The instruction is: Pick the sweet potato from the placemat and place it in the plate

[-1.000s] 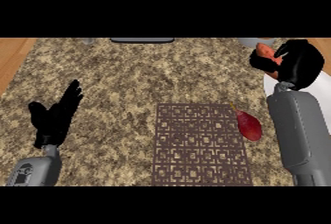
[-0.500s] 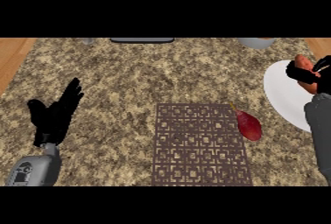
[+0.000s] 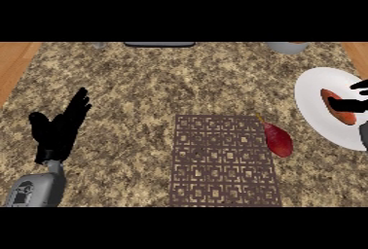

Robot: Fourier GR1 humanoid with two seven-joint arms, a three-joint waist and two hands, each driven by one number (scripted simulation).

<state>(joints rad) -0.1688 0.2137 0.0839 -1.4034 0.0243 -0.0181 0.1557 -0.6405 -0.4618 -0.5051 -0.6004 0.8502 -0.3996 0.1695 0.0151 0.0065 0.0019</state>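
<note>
Two hands: right hand [image 3: 357, 97] fingers over orange sweet potato [image 3: 338, 107] on plate [image 3: 316, 104] (grip unclear); left hand [image 3: 61, 129] spread, resting.

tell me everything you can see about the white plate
The white plate is round, plain and smooth, like glazed ceramic, lying flat on the speckled counter at the view's right, its far side cut off by the edge. An orange-red sweet potato lies in it, with the right hand over it, black fingers across the vegetable. The plate sits apart from the brown placemat and the dark red vegetable at the placemat's right edge.
</note>
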